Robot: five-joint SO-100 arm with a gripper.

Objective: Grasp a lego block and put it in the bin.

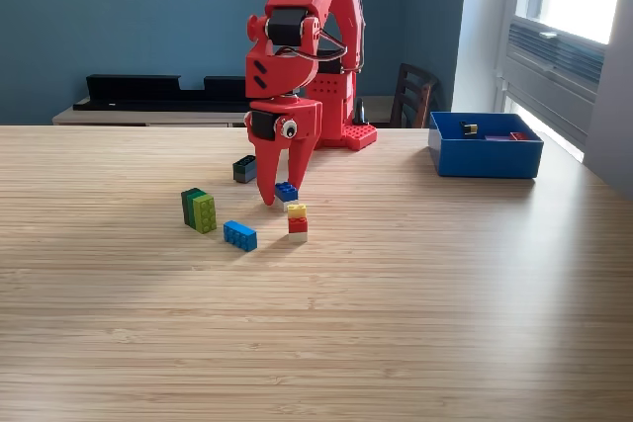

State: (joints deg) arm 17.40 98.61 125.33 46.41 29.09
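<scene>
Lego block point(286, 191), blue, on the wooden table point(396, 323) between tips of red gripper point(282, 194); jaws spread around it, contact not discernible, not lifted. Clock directions from that block, exterior view: yellow-red-white stack point(297, 222) at 5 o'clock, just beside; blue brick point(239, 235) at 7; green pair point(199, 210) at 8; dark block point(244, 169) at 10. Bin point(485, 157) at 2 o'clock, well apart, small pieces inside.
</scene>
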